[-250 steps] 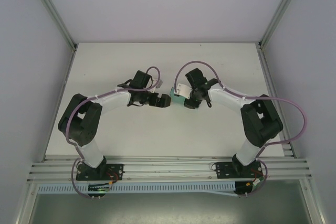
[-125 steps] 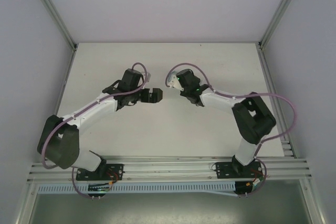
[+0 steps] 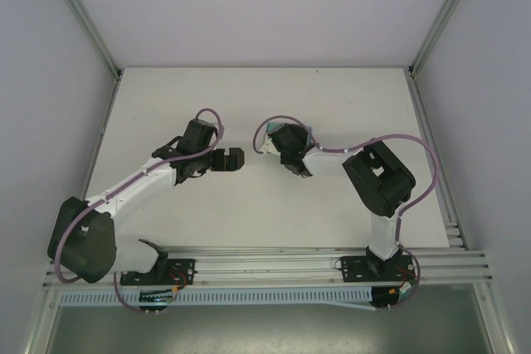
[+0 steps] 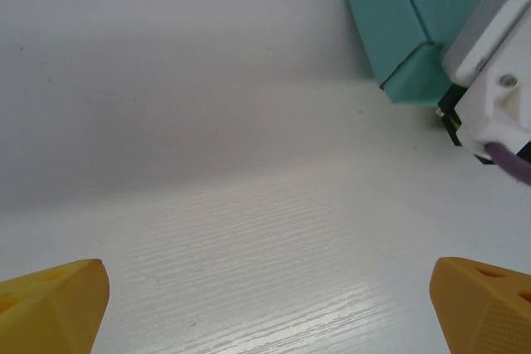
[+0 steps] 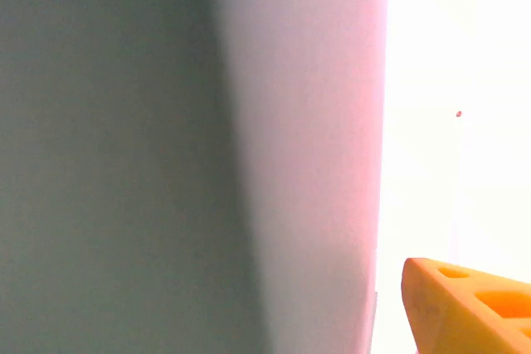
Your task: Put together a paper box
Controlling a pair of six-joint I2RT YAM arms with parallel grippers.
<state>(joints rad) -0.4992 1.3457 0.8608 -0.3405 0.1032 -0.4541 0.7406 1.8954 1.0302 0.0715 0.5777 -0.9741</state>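
Both my arms have shifted left since a second ago. My left gripper gapes empty near the paper box, seemingly folded already; whether my right gripper, against it, grips, I cannot tell.

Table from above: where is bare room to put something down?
Free: the far strip of the table by the back wall, and the near strip between the arm bases. Crowded: the middle, where left gripper, right gripper and paper box cluster.
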